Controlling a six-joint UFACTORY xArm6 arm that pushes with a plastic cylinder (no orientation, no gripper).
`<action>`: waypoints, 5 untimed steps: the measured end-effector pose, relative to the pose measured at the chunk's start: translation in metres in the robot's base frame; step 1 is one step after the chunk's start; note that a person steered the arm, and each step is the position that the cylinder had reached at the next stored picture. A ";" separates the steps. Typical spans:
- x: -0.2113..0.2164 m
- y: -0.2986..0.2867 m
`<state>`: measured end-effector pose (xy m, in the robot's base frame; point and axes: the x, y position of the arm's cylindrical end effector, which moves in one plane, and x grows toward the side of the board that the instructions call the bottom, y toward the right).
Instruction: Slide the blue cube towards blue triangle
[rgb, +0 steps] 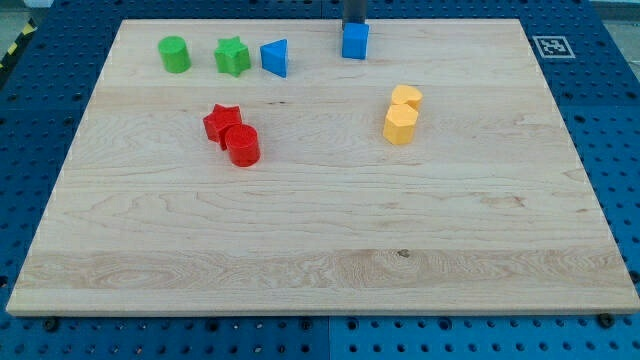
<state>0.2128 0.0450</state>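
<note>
The blue cube (354, 41) sits near the view's top edge of the wooden board (320, 240), right of centre. The blue triangle (275, 57) lies to its left, about 80 pixels away and slightly lower. My tip (354, 23) comes down from the view's top edge, right behind the blue cube, touching or almost touching its far side. The rod's very end is partly hidden by the cube.
A green star (232, 56) stands just left of the blue triangle, and a green cylinder (174, 54) further left. A red star (222, 123) and a red cylinder (242, 146) touch at mid-left. Two yellow blocks (402, 114) sit together at mid-right.
</note>
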 end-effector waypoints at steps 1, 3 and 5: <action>0.013 0.000; 0.026 0.000; 0.043 0.000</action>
<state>0.2560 0.0450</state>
